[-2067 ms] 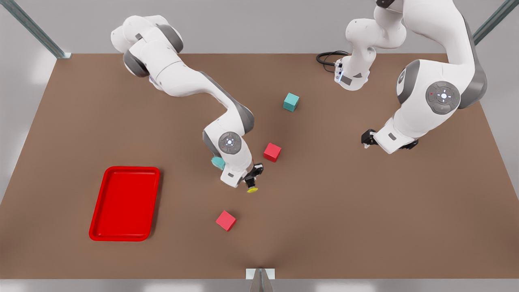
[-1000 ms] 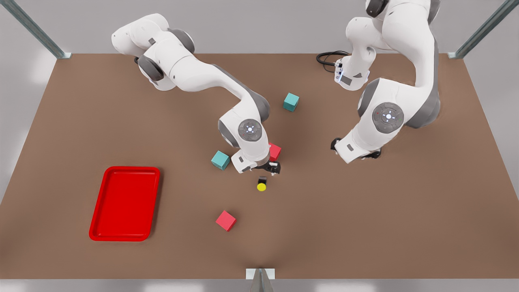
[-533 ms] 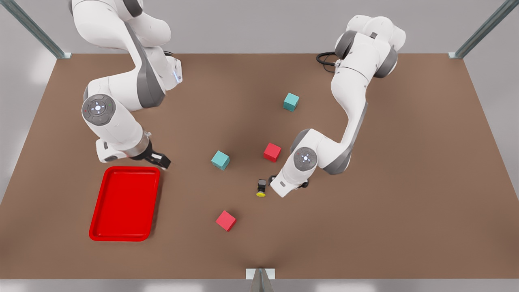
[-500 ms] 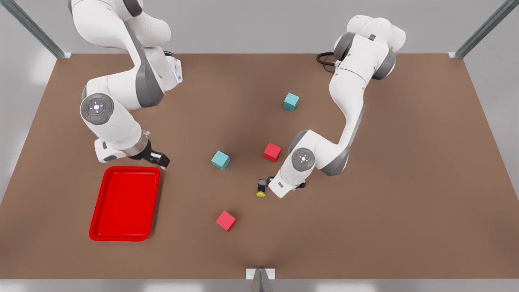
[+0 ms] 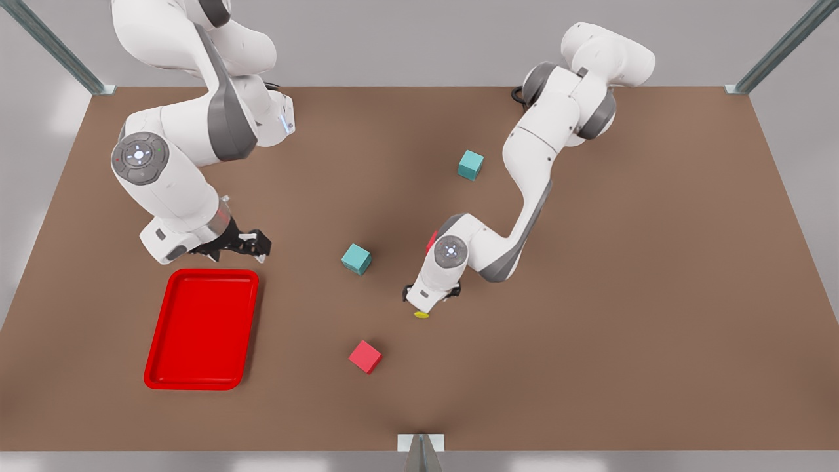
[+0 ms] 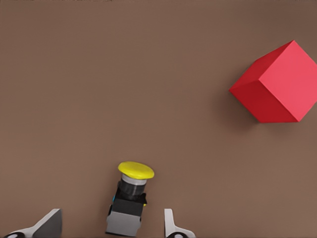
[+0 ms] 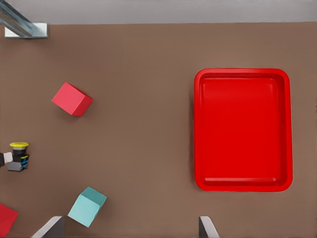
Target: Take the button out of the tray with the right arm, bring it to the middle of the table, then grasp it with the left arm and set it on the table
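The button (image 6: pixel 130 198) lies on its side mid-table (image 5: pixel 590 328), framed between the left gripper's (image 6: pixel 111 223) spread, released fingers, ready for a pinch. The right gripper (image 5: pixel 252 244), also open, waits by the empty tray's (image 5: pixel 152 367) far edge.

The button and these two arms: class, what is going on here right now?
The button lies on its side on the table, near the middle. The left claw is over it, open, one finger on either side, not yet closed. The right claw waits open high above the table beside the tray. Two red cubes and two teal cubes sit scattered around.
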Controlling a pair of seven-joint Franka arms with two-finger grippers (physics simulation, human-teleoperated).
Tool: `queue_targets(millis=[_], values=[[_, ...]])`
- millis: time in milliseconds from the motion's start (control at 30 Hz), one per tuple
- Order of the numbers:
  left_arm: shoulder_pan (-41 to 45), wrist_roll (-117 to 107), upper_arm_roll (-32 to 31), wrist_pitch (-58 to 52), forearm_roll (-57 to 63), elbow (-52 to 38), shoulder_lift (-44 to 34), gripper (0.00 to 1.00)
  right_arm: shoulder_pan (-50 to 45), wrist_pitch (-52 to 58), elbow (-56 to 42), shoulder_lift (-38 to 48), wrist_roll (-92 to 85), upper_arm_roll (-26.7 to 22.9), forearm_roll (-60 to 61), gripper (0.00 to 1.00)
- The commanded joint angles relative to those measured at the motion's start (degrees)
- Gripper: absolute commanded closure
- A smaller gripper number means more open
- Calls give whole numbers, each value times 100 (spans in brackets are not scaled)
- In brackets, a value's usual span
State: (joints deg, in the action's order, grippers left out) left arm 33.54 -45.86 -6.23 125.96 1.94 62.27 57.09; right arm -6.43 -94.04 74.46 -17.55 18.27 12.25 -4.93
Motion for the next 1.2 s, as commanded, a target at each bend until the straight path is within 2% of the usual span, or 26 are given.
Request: queue_targets(millis=[0,100,200,633,733,767,800,867,933,1100,1167], values=[[3,-1065,-1,376,122,-5,47,0,-25,43,-2,6,-1388,5,27,0],[-6,-986,-9,587,438,4,170,0,-16,193,7,6,-1379,5,54,0],[3,-133,-9,587,439,4,258,0,-7,219,25,6,-1397,5,63,0],[135,579,-27,719,439,-66,452,0,221,175,-2,6,-1625,-3,115,0],[117,684,-27,719,438,-163,531,0,168,140,-19,-327,-1573,-3,10,0],[117,702,-27,719,430,-163,531,0,107,-228,-2,-407,-1564,-3,10,0],[117,711,-27,719,439,-172,531,2,98,-299,-2,-424,-1581,-3,1,0],[117,702,-27,719,430,-163,522,24,133,-308,7,-574,-1581,-3,54,0],[117,702,-18,702,430,-163,522,32,89,-308,157,-855,-1555,-3,115,0],[117,702,-18,675,430,-137,522,33,54,-554,165,-1075,-1546,-3,115,0],[109,702,-18,667,421,-137,522,38,45,-545,157,-1075,-1546,-3,98,0]])
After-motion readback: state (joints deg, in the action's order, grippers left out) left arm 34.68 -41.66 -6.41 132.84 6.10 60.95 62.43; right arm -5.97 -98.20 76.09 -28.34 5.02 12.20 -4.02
